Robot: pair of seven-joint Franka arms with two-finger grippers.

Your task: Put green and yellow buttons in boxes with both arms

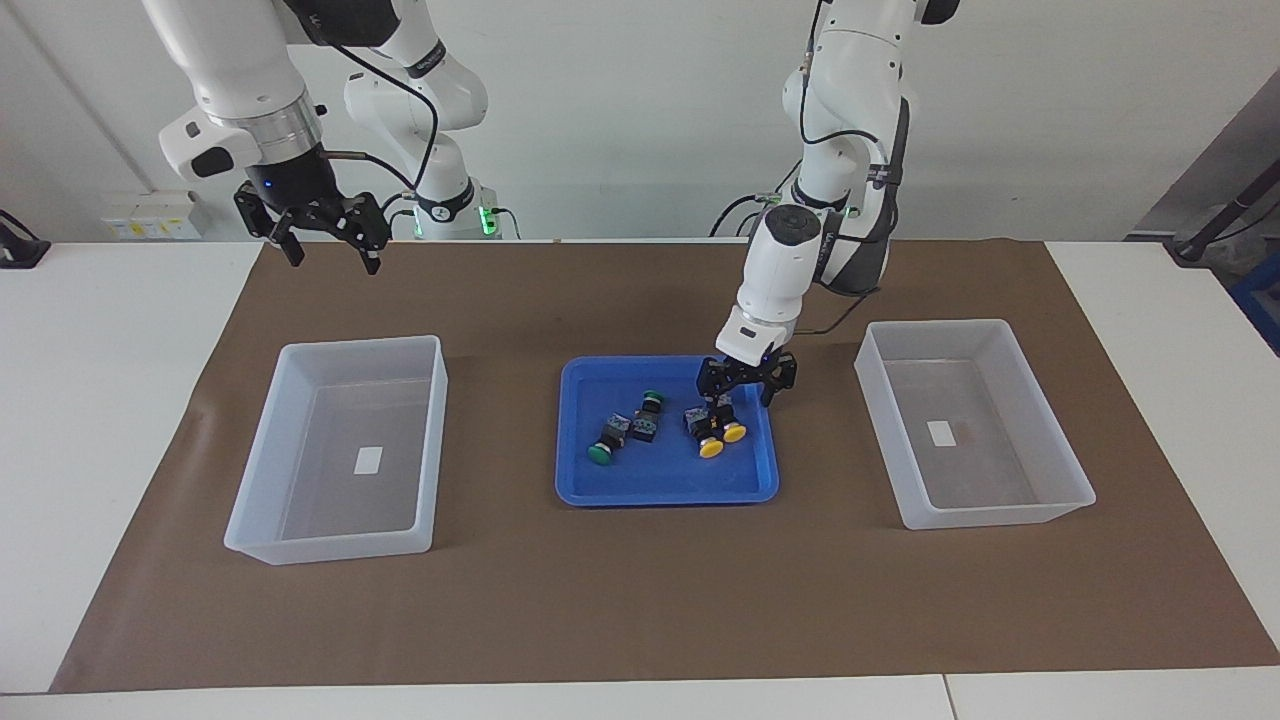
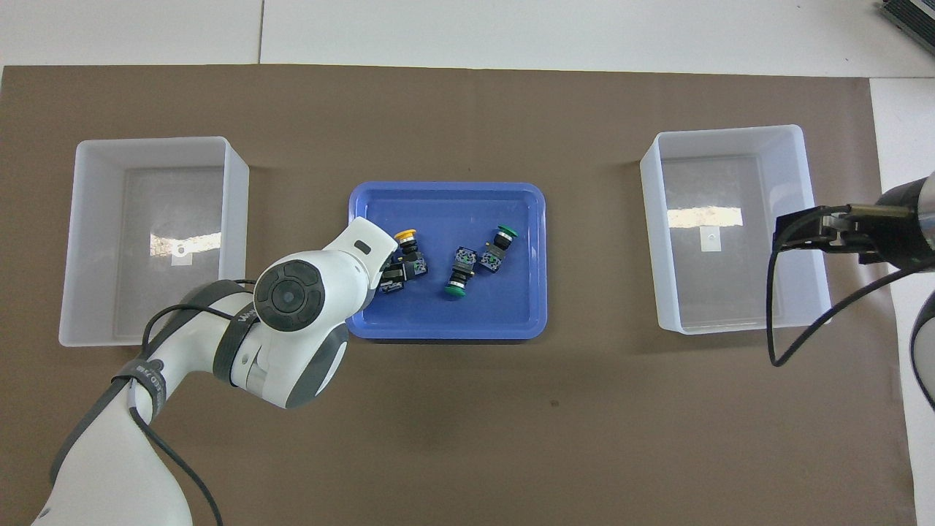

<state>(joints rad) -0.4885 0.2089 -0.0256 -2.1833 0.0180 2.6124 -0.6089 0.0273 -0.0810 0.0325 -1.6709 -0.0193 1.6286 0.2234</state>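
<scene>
Two yellow buttons (image 1: 712, 448) (image 1: 735, 432) lie side by side in the blue tray (image 1: 660, 485), at the end toward the left arm. My left gripper (image 1: 738, 395) is low over them, open, its fingers on either side of one button's grey body. In the overhead view the left wrist hides one yellow button; the other (image 2: 406, 235) shows. Two green buttons (image 1: 600, 453) (image 1: 653, 397) lie in the tray toward the right arm's end. My right gripper (image 1: 325, 245) hangs open, high over the right-hand box.
Two translucent white boxes (image 1: 330, 450) (image 1: 975, 450) stand on the brown mat, one at each end of the tray, each holding only a small label. In the overhead view the right gripper (image 2: 785, 234) covers one box's rim (image 2: 818, 307).
</scene>
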